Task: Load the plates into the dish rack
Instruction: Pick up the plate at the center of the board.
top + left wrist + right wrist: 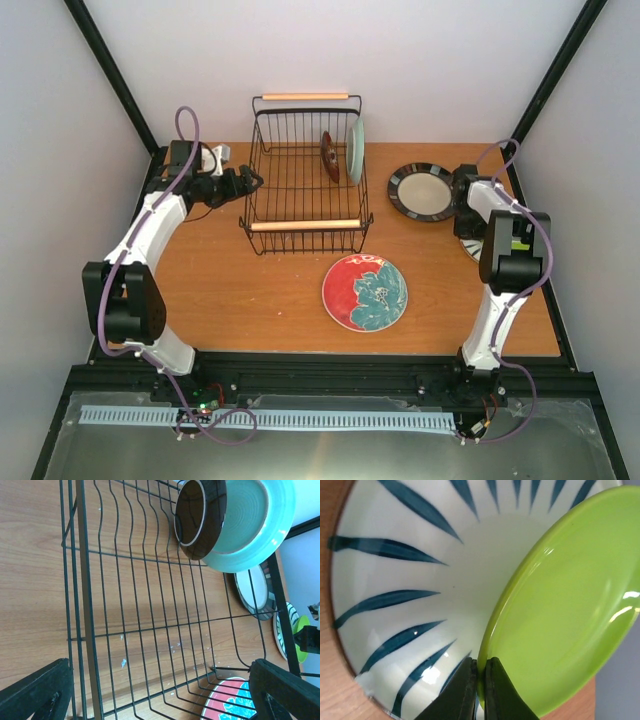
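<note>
Wooden table (250, 300) is bearing everything; your right gripper (480, 682) is pinching the lime plate (570, 605) by its rim, likely slippery and brittle; left gripper (250, 183) is gaping empty.

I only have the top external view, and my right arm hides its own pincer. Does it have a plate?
Observer: Yes. In the right wrist view the right pincer is shut on the rim of the lime green plate.
Operator: Is that plate lying flat?
Observer: No. It sits at an angle over the white striped plate beneath it.
Operator: And my left pincer?
Observer: The left pincer is open and empty, facing the dish rack.
</note>
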